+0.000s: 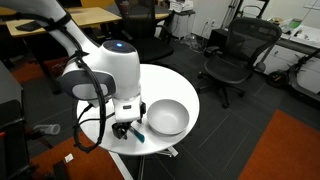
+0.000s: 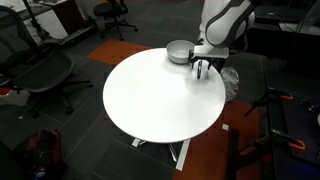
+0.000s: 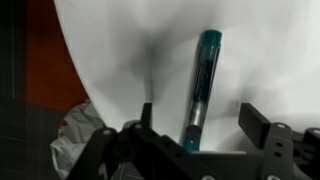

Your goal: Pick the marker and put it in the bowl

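Lying flat on the white tabletop point(image 3: 262, 48) near the bowl point(image 1: 167, 118), the marker point(image 3: 203, 85) looks light, rigid and smooth, likely to roll, best pinched across mid-barrel, with the claw point(image 3: 200, 128) spread open astride its darker end, nothing yet gripped.

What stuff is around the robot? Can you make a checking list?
Surface: round white table, smooth.
Job's things: slim teal-blue marker lying flat on the table; round light grey bowl nearby, empty.
Clutter: nothing seen on the table; crumpled pale bag past its edge.
Gripper: black gripper open, a finger on either side of the marker, not gripping.
Cables: black cable looping off the arm.
Surroundings: black office chairs.
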Tool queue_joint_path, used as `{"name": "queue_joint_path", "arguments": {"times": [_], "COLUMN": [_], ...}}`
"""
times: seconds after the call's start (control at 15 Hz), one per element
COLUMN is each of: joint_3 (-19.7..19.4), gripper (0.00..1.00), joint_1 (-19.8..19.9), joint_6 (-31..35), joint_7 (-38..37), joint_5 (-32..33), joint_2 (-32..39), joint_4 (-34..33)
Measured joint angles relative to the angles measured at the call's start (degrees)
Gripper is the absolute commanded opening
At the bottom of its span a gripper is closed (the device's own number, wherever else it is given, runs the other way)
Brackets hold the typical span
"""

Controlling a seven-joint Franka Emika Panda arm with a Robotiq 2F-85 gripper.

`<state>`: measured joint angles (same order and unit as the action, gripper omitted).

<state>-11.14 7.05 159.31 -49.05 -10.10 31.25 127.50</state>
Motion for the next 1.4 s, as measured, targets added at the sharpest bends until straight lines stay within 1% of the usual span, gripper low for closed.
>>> {"name": "queue_joint_path", "arguments": {"times": [0.07,0.33,0.4,0.53,0.67,0.8,0.93,1.2,1.4], "joint_3": [0.0,0.0,0.0,0.0,0.0,-0.2,-1.17,-3.7,-3.94], "gripper": [0.49,0.2,0.12,0.0,0.05,0.05,0.05,0.05,0.05], "joint_1": [0.0,-0.01,-0.01,-0.03,-0.09,-0.54,-2.04,-6.63,-8.95], "joint_6": [-0.06,-0.34,-0.48,-0.78,-0.92,-1.28,-2.57,-8.77,-14.83], "joint_7": [0.28,0.37,0.37,0.37,0.37,0.37,0.37,0.33,0.1], "joint_5": [0.0,0.0,0.0,0.0,0.0,0.15,0.67,3.59,6.82], "joint_2": [0.33,1.17,1.19,1.27,1.29,1.27,1.01,-2.29,-6.84], "joint_4": [-0.33,-1.31,-1.57,-2.01,-2.14,-2.2,-2.23,-1.52,-0.27]}}
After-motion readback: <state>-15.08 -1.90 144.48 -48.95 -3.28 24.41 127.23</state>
